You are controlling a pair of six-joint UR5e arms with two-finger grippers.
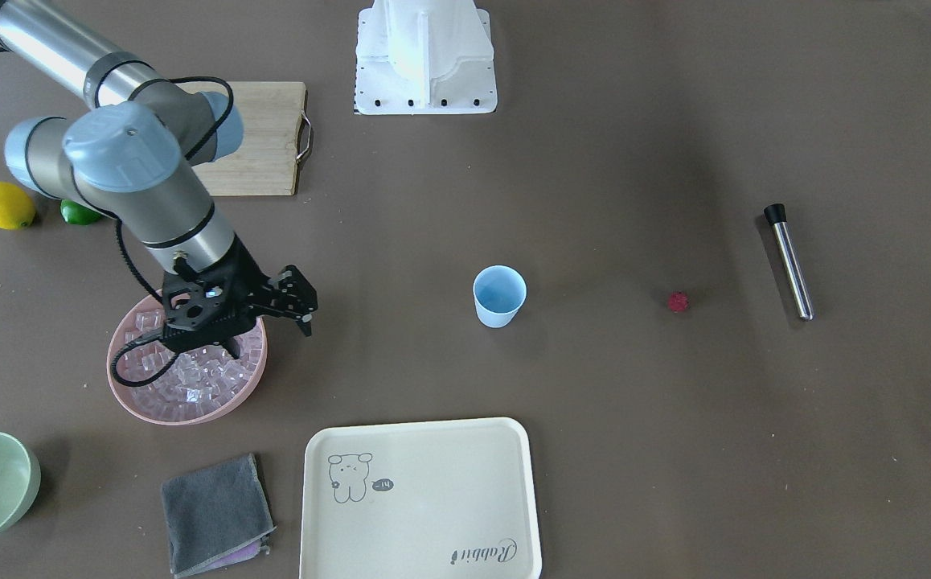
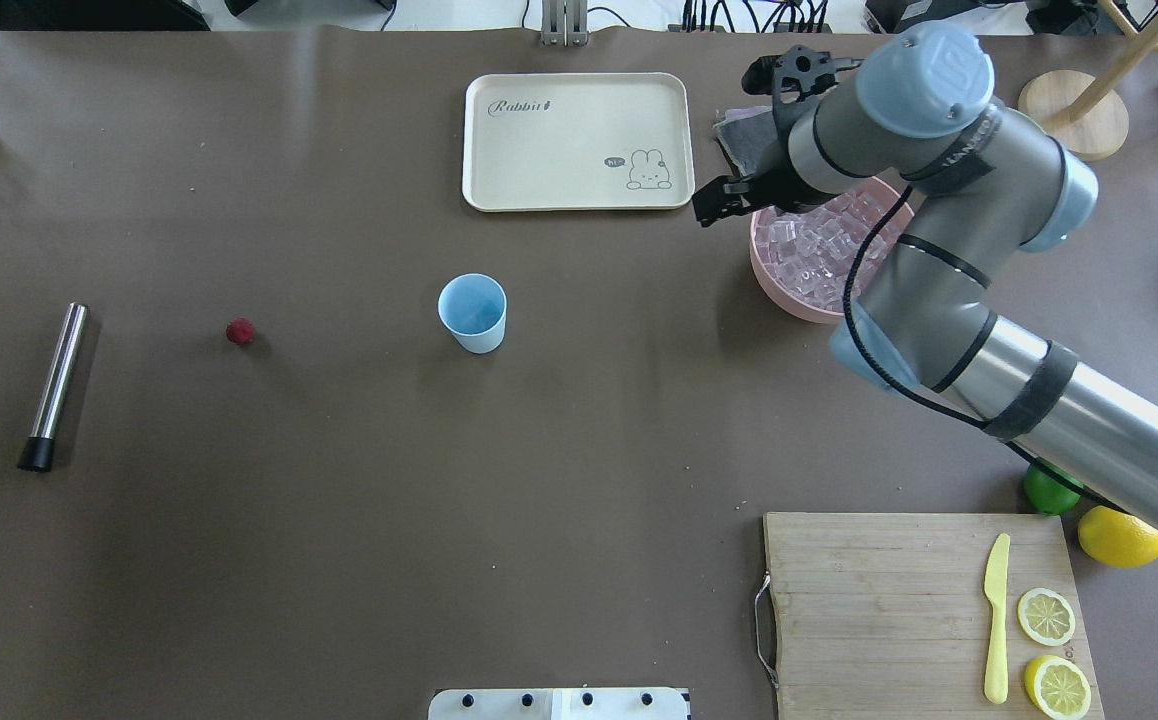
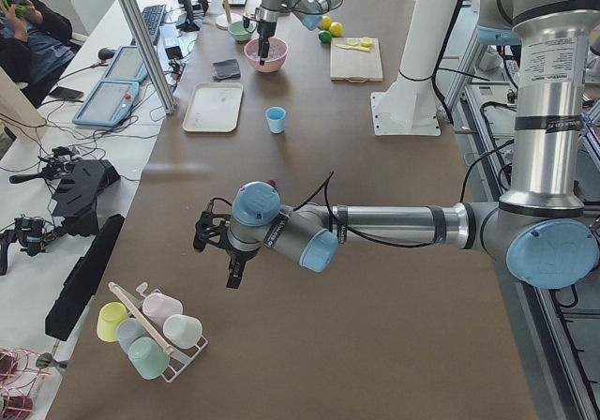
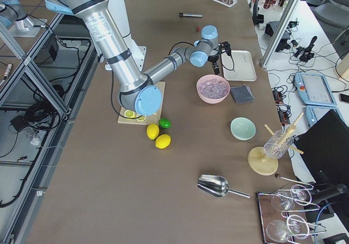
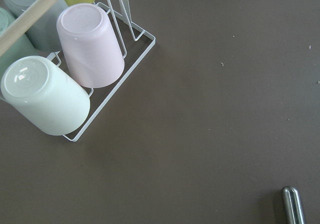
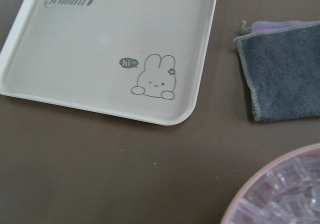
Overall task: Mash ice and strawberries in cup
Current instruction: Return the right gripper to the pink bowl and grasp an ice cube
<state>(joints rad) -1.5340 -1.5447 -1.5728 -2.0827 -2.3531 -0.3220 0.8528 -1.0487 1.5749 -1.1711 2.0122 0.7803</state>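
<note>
The cup (image 1: 499, 296) is standing upright. Left of the cup, well apart, the strawberry (image 1: 678, 301) is lying. Right of the cup, the right gripper (image 1: 232, 347) is hanging over ice (image 1: 192, 378) in the pink bowl (image 1: 124, 394). The right gripper and the left gripper (image 3: 232, 275) are open.

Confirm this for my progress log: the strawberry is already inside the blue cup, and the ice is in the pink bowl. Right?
Not quite. The overhead view shows the strawberry lying on the table, apart from the blue cup. The ice is in the pink bowl.
</note>
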